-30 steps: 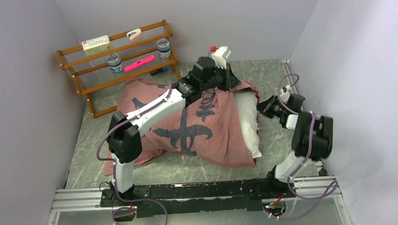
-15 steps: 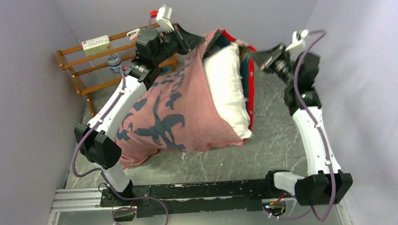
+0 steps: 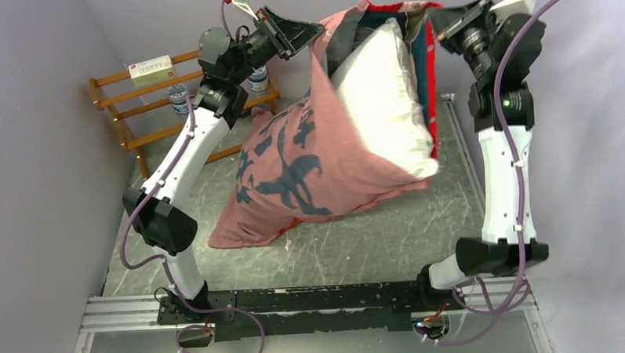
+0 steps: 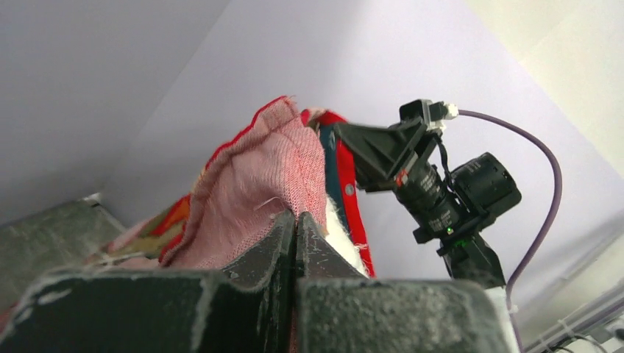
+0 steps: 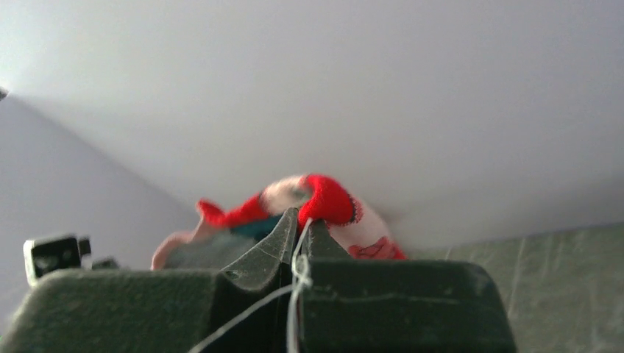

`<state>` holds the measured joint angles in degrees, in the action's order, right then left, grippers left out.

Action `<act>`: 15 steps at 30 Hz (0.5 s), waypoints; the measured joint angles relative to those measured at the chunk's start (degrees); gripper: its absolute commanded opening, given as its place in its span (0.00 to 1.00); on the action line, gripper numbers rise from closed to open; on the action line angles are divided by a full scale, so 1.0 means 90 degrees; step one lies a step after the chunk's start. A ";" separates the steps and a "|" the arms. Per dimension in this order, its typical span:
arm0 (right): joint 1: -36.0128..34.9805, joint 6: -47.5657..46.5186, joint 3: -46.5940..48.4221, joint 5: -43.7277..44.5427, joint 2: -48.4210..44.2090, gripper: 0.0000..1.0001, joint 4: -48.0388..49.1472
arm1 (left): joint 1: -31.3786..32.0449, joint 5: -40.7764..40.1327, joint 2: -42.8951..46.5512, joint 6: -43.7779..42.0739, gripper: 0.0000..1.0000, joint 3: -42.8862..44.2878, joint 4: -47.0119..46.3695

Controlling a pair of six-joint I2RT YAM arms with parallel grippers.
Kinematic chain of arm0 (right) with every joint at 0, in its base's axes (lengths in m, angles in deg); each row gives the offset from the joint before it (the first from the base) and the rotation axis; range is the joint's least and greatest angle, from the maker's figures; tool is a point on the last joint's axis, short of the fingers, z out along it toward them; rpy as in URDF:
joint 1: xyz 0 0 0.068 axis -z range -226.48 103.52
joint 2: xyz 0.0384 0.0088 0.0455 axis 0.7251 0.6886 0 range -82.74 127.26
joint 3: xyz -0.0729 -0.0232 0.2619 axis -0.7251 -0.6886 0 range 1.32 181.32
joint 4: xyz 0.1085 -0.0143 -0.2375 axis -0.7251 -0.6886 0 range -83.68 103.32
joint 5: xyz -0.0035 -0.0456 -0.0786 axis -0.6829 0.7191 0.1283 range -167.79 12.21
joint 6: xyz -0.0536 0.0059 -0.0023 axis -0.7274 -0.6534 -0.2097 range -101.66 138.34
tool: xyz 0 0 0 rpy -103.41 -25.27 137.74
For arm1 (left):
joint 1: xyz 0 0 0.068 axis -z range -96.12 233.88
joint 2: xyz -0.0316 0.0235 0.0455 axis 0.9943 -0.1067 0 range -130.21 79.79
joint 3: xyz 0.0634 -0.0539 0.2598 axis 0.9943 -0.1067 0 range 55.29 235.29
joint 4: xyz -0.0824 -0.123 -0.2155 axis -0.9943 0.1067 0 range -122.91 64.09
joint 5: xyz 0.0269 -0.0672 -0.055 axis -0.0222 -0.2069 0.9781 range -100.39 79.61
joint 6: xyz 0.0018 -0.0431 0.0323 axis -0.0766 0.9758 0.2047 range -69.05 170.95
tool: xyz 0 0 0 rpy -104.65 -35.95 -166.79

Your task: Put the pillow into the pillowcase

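The table (image 3: 359, 245) has a grey marbled top. A wooden rack (image 3: 124, 128) stands in its far left corner. Nearer than the rack and to its right, the lowest corner of the pillowcase (image 3: 241, 230) rests on the top. A metal rail (image 3: 298, 299) runs along the near edge.

Wooden rack (image 3: 122, 128) stands at the grey marbled counter (image 3: 359, 245)'s far left corner; plain lilac walls (image 3: 34, 155) rise behind and beside the rack.

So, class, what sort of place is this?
Probably a robot test cell in a lab: plain lilac walls box in a marble-look tabletop, two arms are bolted to a metal rail, and a wooden rack holds small props.
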<state>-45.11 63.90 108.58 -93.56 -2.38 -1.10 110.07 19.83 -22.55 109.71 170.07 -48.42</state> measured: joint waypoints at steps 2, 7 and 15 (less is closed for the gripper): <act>0.0107 -0.0223 0.0986 0.0345 0.0549 0.00 -0.0415 | 0.0000 0.0024 -0.0233 0.0272 0.05 0.0170 -0.0090; 0.0299 -0.0695 0.3359 0.1107 0.1919 0.00 -0.0357 | 0.0019 -0.0080 -0.1239 0.1107 0.05 0.1511 -0.0452; 0.0631 -0.1088 0.3920 0.1258 0.2322 0.00 0.1086 | 0.0355 -0.0680 -0.1530 0.1880 0.05 0.1979 -0.1282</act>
<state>-39.43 54.11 143.86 -82.24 18.52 8.67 113.26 13.71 -36.32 126.63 187.89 -59.96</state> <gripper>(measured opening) 0.021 0.057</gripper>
